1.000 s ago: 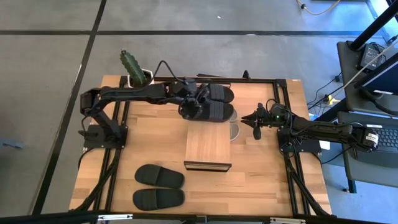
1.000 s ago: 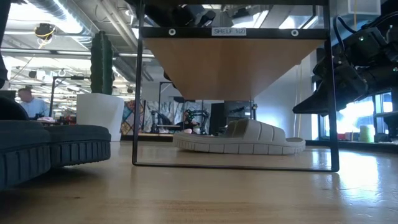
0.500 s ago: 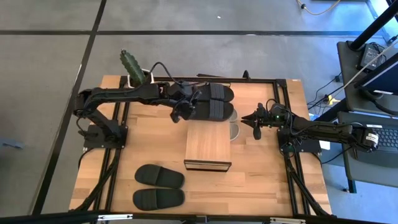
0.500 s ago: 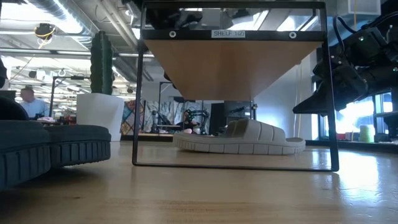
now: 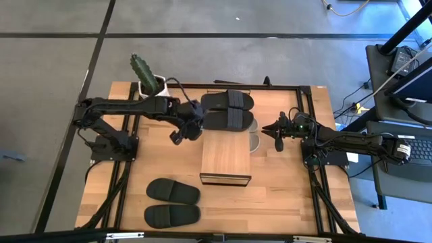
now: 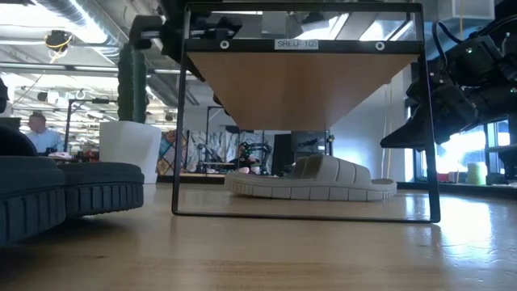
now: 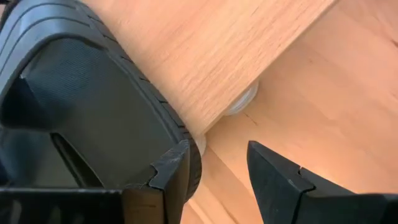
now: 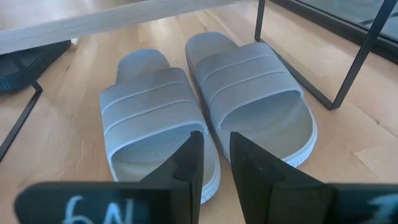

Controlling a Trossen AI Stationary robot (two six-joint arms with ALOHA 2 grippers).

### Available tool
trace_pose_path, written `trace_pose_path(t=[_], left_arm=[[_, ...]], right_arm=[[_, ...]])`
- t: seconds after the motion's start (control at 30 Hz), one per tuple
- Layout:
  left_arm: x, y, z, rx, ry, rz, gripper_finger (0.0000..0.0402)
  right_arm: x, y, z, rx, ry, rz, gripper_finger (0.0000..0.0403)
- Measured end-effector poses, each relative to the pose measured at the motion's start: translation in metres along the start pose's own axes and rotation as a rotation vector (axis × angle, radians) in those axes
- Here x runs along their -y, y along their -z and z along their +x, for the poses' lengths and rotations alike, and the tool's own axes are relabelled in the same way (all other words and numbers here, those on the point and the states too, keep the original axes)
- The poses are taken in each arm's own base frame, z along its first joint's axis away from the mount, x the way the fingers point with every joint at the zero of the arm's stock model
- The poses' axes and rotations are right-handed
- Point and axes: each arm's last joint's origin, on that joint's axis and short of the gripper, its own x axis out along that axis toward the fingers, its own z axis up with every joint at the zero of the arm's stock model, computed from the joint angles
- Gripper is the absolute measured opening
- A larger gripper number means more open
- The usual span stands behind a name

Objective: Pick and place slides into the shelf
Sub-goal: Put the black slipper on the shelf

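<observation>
Two black slides (image 5: 228, 110) top the shelf (image 5: 225, 159); apparently two grey slides (image 8: 205, 106) beneath.

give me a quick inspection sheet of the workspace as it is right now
surface: wooden table, inside a dark frame
job's things: shelf mid-table; two black slides on its far end; two beige slides underneath; two black slides on the table at the near left
clutter: potted cactus at the far left corner
grippers: left gripper open, empty, beside the shelf's left far corner; right gripper partly open, empty, right of the shelf, facing the beige slides
cables: black cable along the left arm; loose cables on the floor, right
surroundings: grey floor, equipment at right; a person far behind, low view
</observation>
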Motion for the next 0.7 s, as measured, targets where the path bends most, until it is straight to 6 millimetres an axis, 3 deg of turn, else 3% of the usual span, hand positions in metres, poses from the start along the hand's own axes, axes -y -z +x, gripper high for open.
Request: trace_pose_path(t=[0.7], left_arm=[[0.005, -0.004, 0.019, -0.158, -0.131, 0.064, 0.0153]], right_arm=[[0.0, 0.0, 0.0, 0.0, 0.0, 0.002, 0.008]])
